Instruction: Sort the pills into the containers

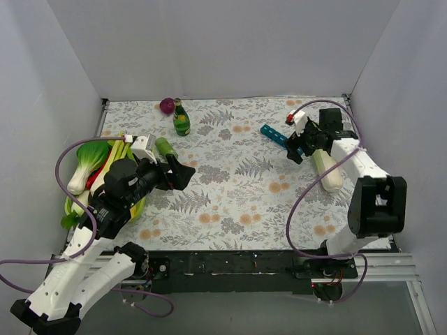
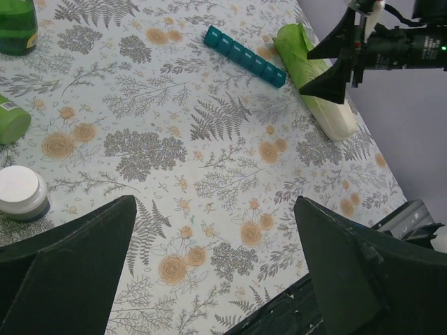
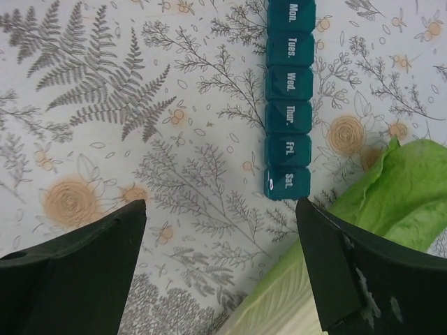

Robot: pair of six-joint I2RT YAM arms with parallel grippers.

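Observation:
The containers are one teal pill organiser [image 1: 276,137], a strip of day-labelled compartments with every visible lid shut [image 3: 288,105], lying at the back right of the floral cloth [image 2: 244,56]. My right gripper [image 1: 293,150] hovers open just near of its "Sat." end [image 3: 221,209], touching nothing. Over the left part of the cloth my left gripper [image 1: 188,176] is also open, with only cloth between its fingers [image 2: 215,202]. No pills show in any view.
A pale green cabbage [image 1: 327,171] lies beside the organiser's near end [image 3: 391,195]. A dark green bottle [image 1: 181,118] and a purple ball [image 1: 167,105] stand at the back. Toy vegetables [image 1: 87,164] pile at the left. A white-lidded jar [image 2: 21,192] sits by a green cylinder [image 2: 10,118].

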